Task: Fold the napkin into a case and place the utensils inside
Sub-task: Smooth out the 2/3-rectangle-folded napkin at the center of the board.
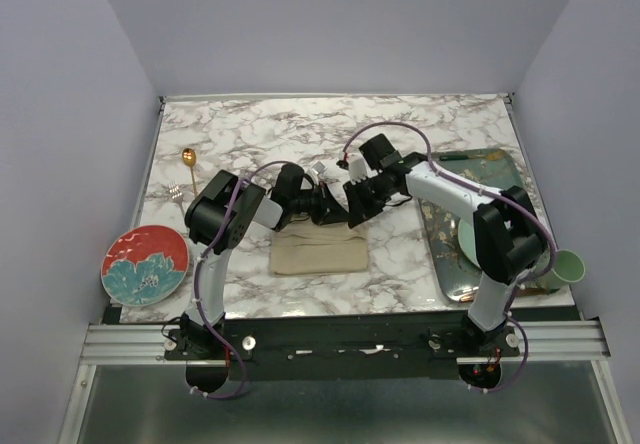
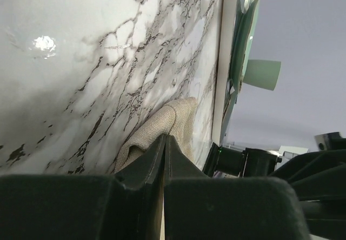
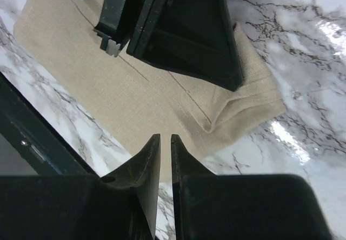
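The beige napkin [image 1: 320, 252] lies folded into a small rectangle on the marble table, in front of both grippers. My left gripper [image 1: 335, 208] is at its far edge, and in the left wrist view its tips [image 2: 165, 138] are pressed together on a raised fold of the cloth [image 2: 175, 118]. The right gripper [image 1: 356, 218] hovers just beside it. In the right wrist view its jaws [image 3: 165, 137] stand a narrow slit apart over the napkin [image 3: 108, 88], with nothing between them. The gold spoon [image 1: 189, 158] and fork [image 1: 176, 192] lie at the far left.
A red and teal plate [image 1: 145, 264] sits at the near left corner. A dark patterned tray [image 1: 495, 169] holding a pale green plate lies along the right side, with a green cup [image 1: 565, 266] beyond its near end.
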Tool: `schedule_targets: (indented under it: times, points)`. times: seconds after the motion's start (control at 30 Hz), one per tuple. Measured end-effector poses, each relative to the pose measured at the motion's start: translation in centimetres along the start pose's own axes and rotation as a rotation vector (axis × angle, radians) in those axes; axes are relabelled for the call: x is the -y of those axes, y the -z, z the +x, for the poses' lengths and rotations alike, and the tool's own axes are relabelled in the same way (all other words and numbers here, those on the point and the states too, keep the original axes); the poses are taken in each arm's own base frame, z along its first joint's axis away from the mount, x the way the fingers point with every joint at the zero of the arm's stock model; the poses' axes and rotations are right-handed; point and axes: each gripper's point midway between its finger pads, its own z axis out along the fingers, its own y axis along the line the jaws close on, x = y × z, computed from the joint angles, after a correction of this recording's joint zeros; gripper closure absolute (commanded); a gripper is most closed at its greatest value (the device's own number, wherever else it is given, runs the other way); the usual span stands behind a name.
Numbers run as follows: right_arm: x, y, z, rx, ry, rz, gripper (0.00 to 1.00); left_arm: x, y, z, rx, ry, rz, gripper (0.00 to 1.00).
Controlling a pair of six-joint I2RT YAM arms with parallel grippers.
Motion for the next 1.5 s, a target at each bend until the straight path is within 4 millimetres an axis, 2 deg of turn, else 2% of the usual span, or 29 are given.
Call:
schedule_targets:
  times: [0.13, 0.27, 0.4, 0.6, 0.73, 0.93, 1.0, 1.1, 1.17, 1.43, 1.5]
  points:
    - [0.6, -1.9, 0.8, -0.034, -0.071, -0.017, 0.80, 0.0, 0.0, 0.0, -0.012, 0.002, 0.004, 0.80]
    - [2.3, -3.7, 2.8, -0.088, -0.172, -0.010, 0.81, 0.2, 0.0, -0.1, -0.020, -0.003, 0.010, 0.69]
    - [3.1, -4.0, 3.5, -0.096, -0.258, -0.042, 0.82, 0.6, 0.0, -0.1, -0.028, -0.016, 0.027, 0.58]
    - [2.8, -4.2, 4.0, -0.088, -0.305, -0.094, 0.85, 1.4, 0.5, -0.1, -0.022, -0.027, 0.067, 0.57]
    - [2.3, -4.3, 4.5, -0.098, -0.332, -0.127, 0.85, 1.3, 3.0, -1.2, 0.024, -0.004, 0.066, 0.58]
    - [2.3, -4.2, 4.6, -0.100, -0.349, -0.137, 0.86, 0.8, 8.3, -3.5, 0.088, -0.043, 0.029, 0.62]
    - [2.4, -4.3, 4.6, -0.102, -0.363, -0.143, 0.86, -0.1, 9.0, -3.5, 0.084, -0.051, 0.000, 0.66]
    - [2.4, -4.3, 4.6, -0.106, -0.387, -0.160, 0.86, -3.4, 9.5, -2.5, 0.055, -0.004, -0.058, 0.69]
    - [2.4, -4.3, 4.7, -0.109, -0.400, -0.170, 0.86, -4.1, 9.9, -2.0, 0.017, 0.014, -0.030, 0.69]
    - [2.3, -4.6, 4.4, -0.119, -0.418, -0.192, 0.89, -4.0, 11.5, -1.7, -0.016, -0.044, -0.021, 0.57]
    - [2.3, -4.6, 4.4, -0.125, -0.421, -0.192, 0.90, -3.8, 12.5, -2.2, -0.012, -0.109, -0.061, 0.55]
